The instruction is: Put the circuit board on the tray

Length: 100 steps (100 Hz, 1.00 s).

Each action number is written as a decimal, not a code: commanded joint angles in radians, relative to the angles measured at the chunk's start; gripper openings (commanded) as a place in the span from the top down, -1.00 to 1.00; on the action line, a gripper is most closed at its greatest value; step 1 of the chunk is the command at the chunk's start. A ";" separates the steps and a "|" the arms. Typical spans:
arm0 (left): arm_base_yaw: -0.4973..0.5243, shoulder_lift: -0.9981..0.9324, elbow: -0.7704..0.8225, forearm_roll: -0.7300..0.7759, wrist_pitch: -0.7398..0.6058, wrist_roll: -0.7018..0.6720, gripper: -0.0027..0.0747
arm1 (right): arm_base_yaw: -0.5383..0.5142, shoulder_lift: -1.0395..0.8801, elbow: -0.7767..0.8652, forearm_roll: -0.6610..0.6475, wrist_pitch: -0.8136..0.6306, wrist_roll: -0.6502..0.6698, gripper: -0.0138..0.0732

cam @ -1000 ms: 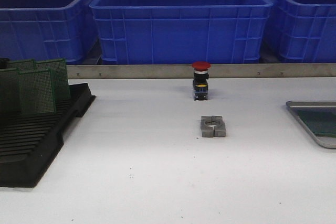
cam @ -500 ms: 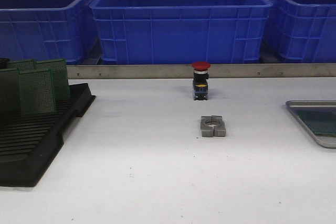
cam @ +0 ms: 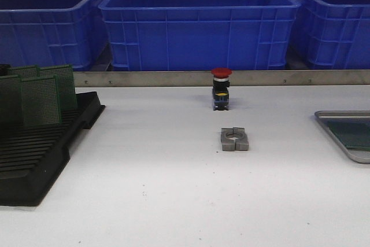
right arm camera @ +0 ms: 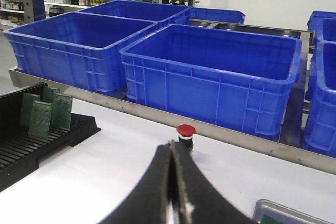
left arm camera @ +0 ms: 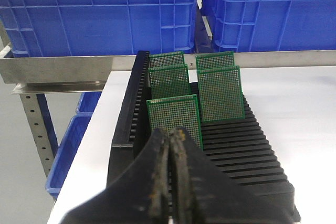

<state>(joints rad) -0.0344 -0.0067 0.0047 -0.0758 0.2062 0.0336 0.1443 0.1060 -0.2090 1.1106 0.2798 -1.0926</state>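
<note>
Far left of the white table (cam: 173, 189): black slotted rack (cam: 34, 154) w/ green perforated circuit boards (cam: 40, 101) standing upright in its slots toward the back end. My left wrist cam shows five of them in two columns; the nearest board (left arm camera: 175, 119) stands just beyond my left claw (left arm camera: 170, 182). That claw's fingers are pressed together, only a thin seam between them, nothing held. It hangs over the rack's near end, not touching any board as far as I can see.

Center of table: small grey metal clamp block (cam: 235, 139) w/ a round hole, lying flat. Just behind it, apart from it, a red-capped push button (cam: 221, 89) on a black body, upright, near the steel rail (cam: 185, 78) at the table's back edge. Behind the rail: row of blue plastic bins (cam: 199, 24).

My right claw (right arm camera: 173, 182) is also closed tight, fingers meeting, empty; the red button sits beyond it in the right wrist cam.

Far right: the grey tray (cam: 338, 142), cut off by the frame edge, w/ a green board (cam: 355, 134) lying flat inside it. Tray corner also peeks in on the right wrist cam. Neither arm shows in the front cam.
</note>
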 commanded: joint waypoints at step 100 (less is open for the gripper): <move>0.003 -0.028 0.019 -0.006 -0.089 -0.010 0.98 | -0.197 -0.134 0.237 -1.235 -0.280 1.272 0.82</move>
<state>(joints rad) -0.0344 -0.0067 0.0047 -0.0758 0.2041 0.0336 -0.0485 0.0000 0.0215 -0.0182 0.0337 0.0703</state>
